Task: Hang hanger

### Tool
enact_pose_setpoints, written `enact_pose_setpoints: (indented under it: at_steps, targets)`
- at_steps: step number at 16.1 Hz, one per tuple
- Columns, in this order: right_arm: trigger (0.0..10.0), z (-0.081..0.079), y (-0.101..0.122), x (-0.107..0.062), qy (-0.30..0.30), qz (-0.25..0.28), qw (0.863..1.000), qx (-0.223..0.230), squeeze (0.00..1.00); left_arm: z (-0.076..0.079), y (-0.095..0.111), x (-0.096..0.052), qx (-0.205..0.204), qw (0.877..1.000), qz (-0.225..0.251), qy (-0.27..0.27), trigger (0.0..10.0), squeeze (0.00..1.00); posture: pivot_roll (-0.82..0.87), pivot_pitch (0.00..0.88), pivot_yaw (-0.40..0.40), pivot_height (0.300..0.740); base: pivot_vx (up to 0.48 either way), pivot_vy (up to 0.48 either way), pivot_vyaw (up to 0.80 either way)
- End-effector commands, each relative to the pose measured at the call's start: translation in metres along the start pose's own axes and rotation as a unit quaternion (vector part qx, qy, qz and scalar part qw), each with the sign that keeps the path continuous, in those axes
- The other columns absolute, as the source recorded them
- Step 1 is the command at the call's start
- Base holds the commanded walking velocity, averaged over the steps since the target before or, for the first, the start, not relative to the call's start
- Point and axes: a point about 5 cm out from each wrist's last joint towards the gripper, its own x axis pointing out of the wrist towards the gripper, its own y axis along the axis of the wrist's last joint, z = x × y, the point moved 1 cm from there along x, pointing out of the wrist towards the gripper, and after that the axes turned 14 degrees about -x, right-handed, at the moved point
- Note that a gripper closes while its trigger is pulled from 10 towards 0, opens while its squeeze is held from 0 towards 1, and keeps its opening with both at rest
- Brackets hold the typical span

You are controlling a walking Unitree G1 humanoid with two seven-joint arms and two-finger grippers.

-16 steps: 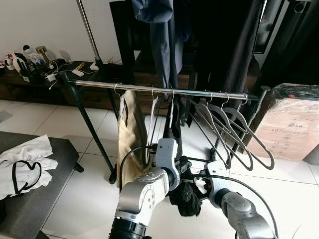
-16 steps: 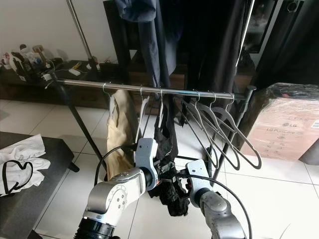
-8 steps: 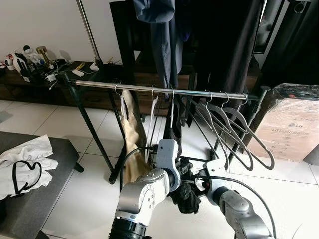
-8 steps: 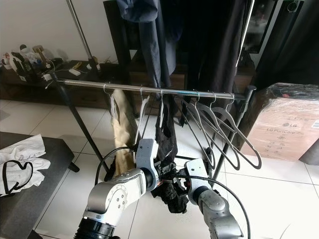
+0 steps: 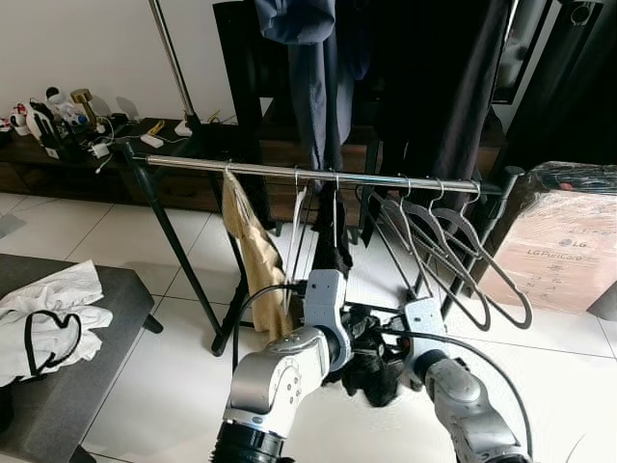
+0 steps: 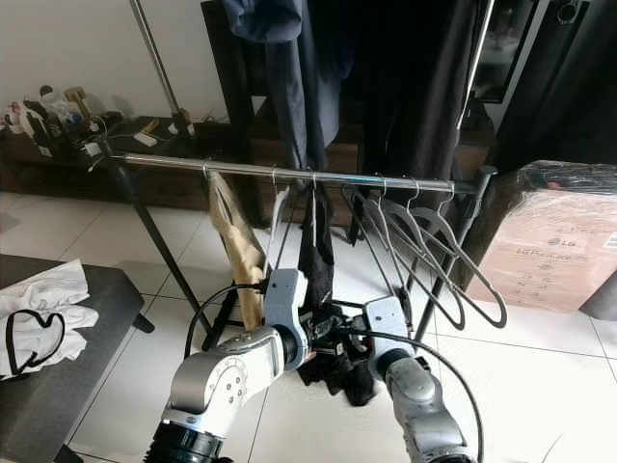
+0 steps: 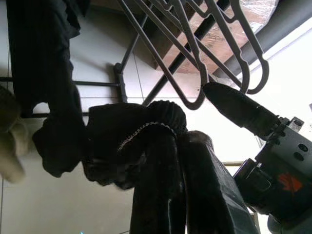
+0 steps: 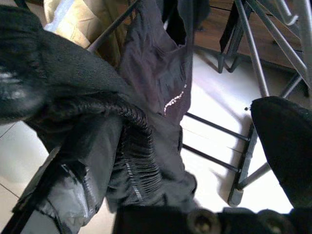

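Hanging black garment [image 5: 371, 362] bunched between left gripper [image 5: 355, 340] and right gripper [image 5: 390, 349]

The hanger [image 6: 312, 207] carrying a black garment [image 6: 318, 265] hung by its hook from the rail [image 6: 289, 175], near the rail's middle, between a pale hanger on one side and a group of bare grey hangers toward the rail's right end. The garment dropped straight down from it, dark and limp, with a thin line of pale stitching on the fabric. Its lower part was bunched into a crumpled black wad below the rail, between my two grippers.
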Motion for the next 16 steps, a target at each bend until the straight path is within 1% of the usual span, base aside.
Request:
enact_pose_setpoints:
  at_steps: [1,3,4,5,6,7,8,10,11,13,16]
  targets:
    - [10.0,-0.001,-0.003,-0.001,0.001,-0.004,1.000,0.003,0.00,0.017,-0.004,0.003,-0.011,1.000,-0.007,-0.024,10.0,0.00,-0.05,0.091,0.032,0.740,0.000,0.000,0.00]
    - [10.0,-0.009,-0.008,-0.002,0.024,-0.008,1.000,0.017,0.00,0.018,-0.003,0.003,-0.011,1.000,-0.007,-0.025,10.0,0.00,-0.05,0.090,0.032,0.740,0.000,0.000,0.00]
    - [7.8,-0.015,-0.010,-0.003,0.045,-0.011,0.999,0.015,0.00,0.018,-0.003,0.004,-0.010,1.000,-0.007,-0.026,10.0,0.00,-0.05,0.090,0.032,0.740,0.000,0.000,0.00]
    - [2.2,-0.017,-0.011,-0.003,0.052,-0.012,0.998,0.027,0.00,0.018,-0.003,0.004,-0.009,1.000,-0.007,-0.027,10.0,0.00,-0.04,0.088,0.031,0.740,0.000,0.000,0.00]
    - [0.0,-0.017,-0.013,-0.002,0.055,-0.016,0.998,0.036,0.00,0.018,-0.003,0.004,-0.009,1.000,-0.007,-0.027,10.0,0.00,-0.04,0.088,0.031,0.740,0.000,0.000,0.00]
    - [0.0,-0.017,-0.013,-0.002,0.059,-0.017,0.997,0.037,0.00,0.018,-0.003,0.004,-0.008,1.000,-0.008,-0.027,10.0,0.00,-0.04,0.087,0.032,0.740,0.000,0.000,0.00]
    - [0.0,-0.020,-0.015,-0.003,0.085,-0.021,0.995,0.041,0.00,0.018,-0.003,0.004,-0.007,1.000,-0.009,-0.027,10.0,0.00,-0.05,0.087,0.032,0.740,0.000,0.000,0.00]
    - [0.0,-0.023,-0.016,-0.006,0.119,-0.017,0.992,0.050,0.00,0.019,-0.004,0.004,-0.006,1.000,-0.010,-0.029,10.0,0.00,-0.05,0.087,0.033,0.740,0.000,0.000,0.00]
    - [0.0,-0.023,-0.017,-0.006,0.121,-0.017,0.991,0.049,0.00,0.019,-0.004,0.004,-0.006,0.999,-0.011,-0.029,10.0,0.00,-0.05,0.087,0.033,0.740,0.000,0.000,0.00]
    - [0.0,-0.019,-0.019,-0.006,0.106,-0.022,0.993,0.044,0.00,0.019,-0.004,0.004,-0.006,0.999,-0.010,-0.029,10.0,0.00,-0.05,0.088,0.031,0.740,0.000,0.000,0.00]
    - [0.0,-0.015,-0.015,-0.003,0.086,-0.013,0.995,0.058,0.00,0.019,-0.004,0.003,-0.006,0.999,-0.010,-0.029,10.0,0.00,-0.04,0.090,0.032,0.740,0.000,0.000,0.00]
